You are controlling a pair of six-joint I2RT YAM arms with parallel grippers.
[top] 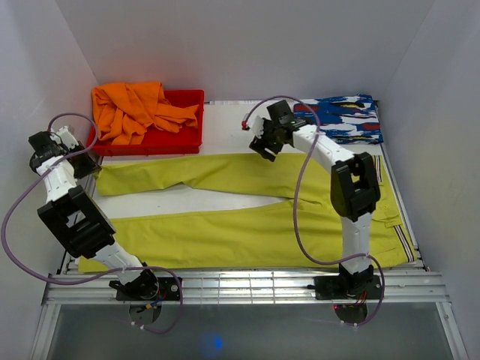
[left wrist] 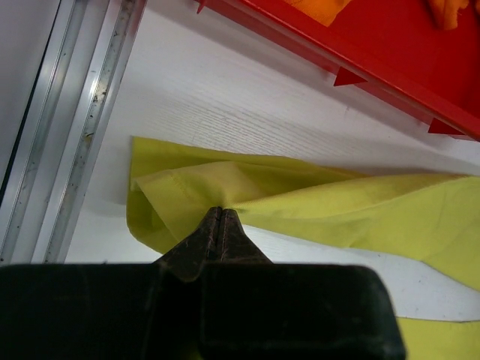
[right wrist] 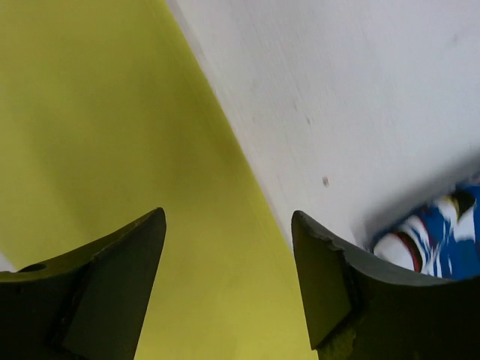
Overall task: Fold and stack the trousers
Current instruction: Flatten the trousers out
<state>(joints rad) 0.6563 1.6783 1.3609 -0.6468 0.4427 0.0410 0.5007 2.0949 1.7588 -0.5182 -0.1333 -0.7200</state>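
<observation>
The yellow-green trousers [top: 225, 229] lie spread across the table, both legs pointing left and the striped waistband [top: 403, 244] at the right. My left gripper [top: 84, 162] is at the far leg's cuff. In the left wrist view it [left wrist: 220, 211] is shut, pinching the puckered cuff cloth [left wrist: 337, 202]. My right gripper [top: 265, 148] hovers over the far edge of the far leg. In the right wrist view it [right wrist: 229, 225] is open and empty, above the cloth's edge [right wrist: 112, 135].
A red bin [top: 184, 139] with an orange garment [top: 135, 109] stands at the back left; its wall shows in the left wrist view [left wrist: 390, 52]. A blue, white and red patterned cloth [top: 349, 116] lies at the back right [right wrist: 435, 240]. A metal rail [left wrist: 82, 127] runs along the left edge.
</observation>
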